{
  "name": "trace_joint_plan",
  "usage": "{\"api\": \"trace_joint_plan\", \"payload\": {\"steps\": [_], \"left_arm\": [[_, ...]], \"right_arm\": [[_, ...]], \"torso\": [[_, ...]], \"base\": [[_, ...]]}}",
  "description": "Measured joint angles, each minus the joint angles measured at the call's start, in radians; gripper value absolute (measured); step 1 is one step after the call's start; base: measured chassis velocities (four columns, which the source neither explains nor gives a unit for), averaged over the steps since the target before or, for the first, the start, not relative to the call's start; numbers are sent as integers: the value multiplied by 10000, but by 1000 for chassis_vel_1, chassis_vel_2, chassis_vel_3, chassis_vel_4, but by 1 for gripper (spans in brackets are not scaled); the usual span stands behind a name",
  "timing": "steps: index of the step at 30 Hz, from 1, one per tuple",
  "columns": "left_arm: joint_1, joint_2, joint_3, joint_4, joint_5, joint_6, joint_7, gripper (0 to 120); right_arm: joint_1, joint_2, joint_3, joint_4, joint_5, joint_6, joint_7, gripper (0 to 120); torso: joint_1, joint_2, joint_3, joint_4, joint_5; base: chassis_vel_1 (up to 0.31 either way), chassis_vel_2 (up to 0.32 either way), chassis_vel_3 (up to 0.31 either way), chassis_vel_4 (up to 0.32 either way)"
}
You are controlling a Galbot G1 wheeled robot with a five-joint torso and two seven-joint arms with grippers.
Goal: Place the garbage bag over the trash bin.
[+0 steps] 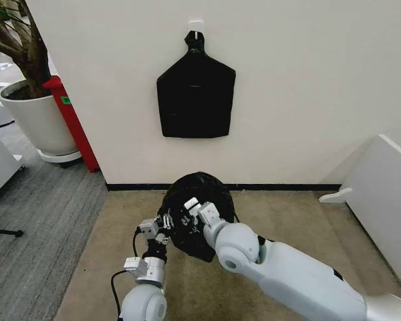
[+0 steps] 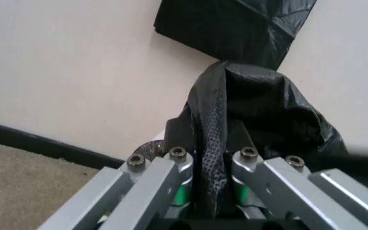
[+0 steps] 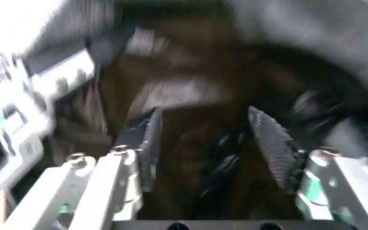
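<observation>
The garbage bag (image 1: 199, 214) sits as a dark, crinkly lump on the floor (image 1: 287, 221) near the wall (image 1: 287, 87), right in front of the robot. It seems to be draped over the trash bin, but I cannot see the bin under it.

The left gripper (image 1: 162, 229) is at the bag's 9 o'clock edge. Its jaws are clenched on a fold of the bag (image 2: 235, 110), which rises straight up out of them in a tall bunch.

The right gripper (image 1: 195, 208) is over the middle of the bag, nearer its top. Its jaws are spread apart and hold nothing, with dark plastic (image 3: 210, 158) lying just ahead, between the two fingers (image 3: 270, 139).

So the bag lies just under and ahead of both grippers. I think the right one is better placed to grab the loose top.

A flat black bundle (image 1: 196, 93) hangs on the wall at 12 o'clock, well apart.
</observation>
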Motion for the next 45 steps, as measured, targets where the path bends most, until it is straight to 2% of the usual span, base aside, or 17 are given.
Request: {"api": "trace_joint_plan", "payload": {"steps": [6, 7, 12, 15, 21, 29, 31, 33, 34, 35, 36, 37, 38, 39, 42, 43, 45], "left_arm": [[164, 3, 36, -22, 16, -34, 61, 5], [164, 3, 36, -22, 16, -34, 61, 5], [337, 5, 195, -100, 113, -107, 281, 5], [393, -10, 230, -166, 166, -130, 362, 5], [563, 98, 215, -332, 174, -470, 940, 5], [420, 363, -10, -216, 59, -710, 1532, 5], [319, 376, -63, -96, 140, -789, 1633, 5], [253, 378, -83, 6, 206, -859, 1673, 5], [253, 378, -83, 6, 206, -859, 1673, 5], [153, 379, -93, 151, 245, -915, 1697, 5], [109, 378, -97, 215, 245, -941, 1698, 5], [109, 378, -97, 215, 245, -941, 1698, 5], [3, 378, -101, 371, 245, -987, 1704, 5], [-51, 376, -97, 464, 245, -1010, 1720, 5], [-156, 387, -95, 743, 239, -1091, 1779, 5], [-156, 387, -95, 743, 239, -1091, 1779, 5], [-220, 398, -99, 947, 238, -1153, 1831, 5]], "right_arm": [[-97, -256, 1537, 769, -786, 177, -447, 75], [-97, -256, 1537, 769, -786, 177, -447, 75], [200, -378, 2309, 597, -1528, 421, -1239, 97], [349, -385, 2459, 385, -1575, 434, -1501, 99], [773, -734, 2827, -650, -2585, 878, -3931, 100], [1568, -1504, 2807, -1187, -3430, 1378, -5819, 100], [2298, -1971, 2478, -1768, -3814, 2392, -7103, 100], [2887, -2256, 2070, -2251, -4201, 3501, -7719, 100], [2887, -2256, 2070, -2251, -4201, 3501, -7719, 100], [3762, -2535, 1409, -3041, -4897, 5045, -8238, 100], [4127, -2606, 1120, -3404, -5117, 5643, -8487, 100], [4127, -2606, 1120, -3404, -5117, 5643, -8487, 100], [4774, -2639, 550, -4060, -5365, 6901, -8882, 100], [5083, -2573, 276, -4499, -5438, 7591, -9317, 100], [5421, -2041, 586, -5273, -6453, 8013, -11527, 100], [5421, -2041, 586, -5273, -6453, 8013, -11527, 100], [5511, -1658, 902, -5649, -7273, 8101, -12760, 100]], "torso": [[0, 0, 0, 0, 0], [0, 0, 0, 0, 0], [0, 0, 0, 0, -2], [0, 0, 0, 0, 1], [0, 0, 1, 0, 0], [0, 0, 1, 0, -2], [0, 0, 0, -1, 2], [0, -1, 1, -2, 1], [0, -1, 1, -2, 1], [0, 0, 1, 2, -5], [0, 0, 1, 1, -7], [0, 0, 1, 1, -7], [0, 0, 1, 0, 2], [0, -1, 1, 0, -2], [0, -1, 2, 0, 1], [0, -1, 2, 0, 1], [0, 0, 1, 3, -5]], "base": [[0, 0, 0, 0], [0, 0, 0, 0], [0, 0, 0, 0], [0, 0, 0, 0], [0, 0, 0, 0], [0, 0, 0, 0], [0, 0, 0, 0], [0, 0, 0, 0], [0, 0, 0, 0], [0, 0, 0, 0], [0, 0, 0, 0], [0, 0, 0, 0], [0, 0, 0, 0], [0, 0, 0, 0], [0, 0, 0, 0], [0, 0, 0, 0], [0, 0, 0, 0]]}}
